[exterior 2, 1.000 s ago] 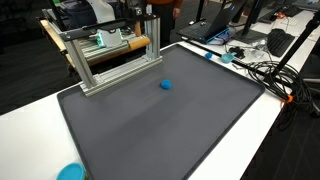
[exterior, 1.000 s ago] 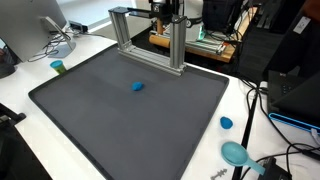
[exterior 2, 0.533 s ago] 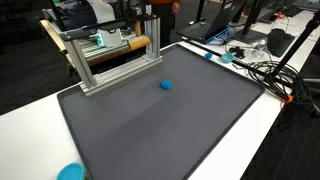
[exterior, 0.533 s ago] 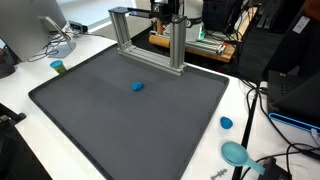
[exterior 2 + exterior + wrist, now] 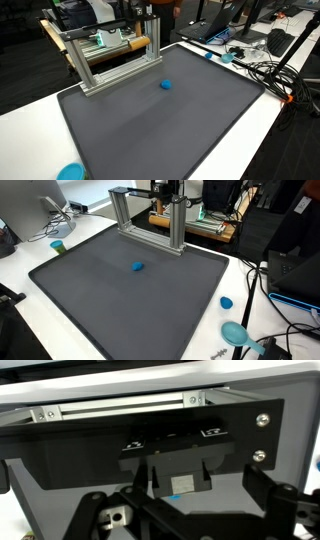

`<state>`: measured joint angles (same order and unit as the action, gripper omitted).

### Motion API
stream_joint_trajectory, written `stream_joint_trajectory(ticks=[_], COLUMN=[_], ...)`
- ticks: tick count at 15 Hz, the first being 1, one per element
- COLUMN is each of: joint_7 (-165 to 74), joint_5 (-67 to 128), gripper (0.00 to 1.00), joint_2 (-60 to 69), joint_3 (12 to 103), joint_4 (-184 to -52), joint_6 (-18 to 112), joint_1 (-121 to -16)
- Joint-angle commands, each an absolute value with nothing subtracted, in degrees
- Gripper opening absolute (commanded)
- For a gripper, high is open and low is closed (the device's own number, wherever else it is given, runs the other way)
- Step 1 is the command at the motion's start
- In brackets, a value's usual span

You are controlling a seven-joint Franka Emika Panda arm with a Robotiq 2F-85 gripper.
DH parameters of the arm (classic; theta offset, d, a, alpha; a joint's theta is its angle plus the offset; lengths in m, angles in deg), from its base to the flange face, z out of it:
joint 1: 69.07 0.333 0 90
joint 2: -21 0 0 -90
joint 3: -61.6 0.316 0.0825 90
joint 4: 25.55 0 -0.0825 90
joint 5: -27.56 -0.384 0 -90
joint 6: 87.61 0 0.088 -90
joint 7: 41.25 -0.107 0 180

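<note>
Blue against dark grey, the small ball [image 5: 138,267] lies alone on the mat [image 5: 120,300], toward the end where the aluminium frame [image 5: 177,225] stands but well apart from it. It touches nothing, so it looks open to approach from above or from any side. The mat probably serves two ends: its soft, dull face would keep a round thing from rolling off, and its dark colour sets the ball off sharply in both exterior views. The frame stands on the mat's edge rather than in its middle. The other small pieces lie off the mat on the white table [image 5: 240,280]: a rounded blue lump [image 5: 226,303], a teal dish [image 5: 235,333] and a green cup [image 5: 58,247]. Cables [image 5: 262,70] trail there too. The arm cannot be made out with any certainty in either exterior view. In the wrist view the claw [image 5: 188,510] comes in from the bottom edge with its fingers [image 5: 105,515] spread wide. A black block at the frame sits between them, but the claw holds nothing. A tiny blue speck low in that view may be the ball, though it is too small to be sure.
</note>
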<state>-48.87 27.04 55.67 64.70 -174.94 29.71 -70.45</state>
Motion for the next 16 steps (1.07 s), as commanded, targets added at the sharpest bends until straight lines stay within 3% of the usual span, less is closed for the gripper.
stream_joint_trajectory(ticks=[1,10,16], joint_7=[-48.41,-49.58,-47.82], joint_5=[26.86,28.86,28.53], gripper=[0.99,1.0,1.0], joint_2=[55.99,59.08,58.59], joint_3=[63.81,65.42,65.31], joint_4=[-176.6,-175.64,-175.83], joint_6=[33.26,26.75,31.64], joint_1=[-70.33,-70.51,-69.77])
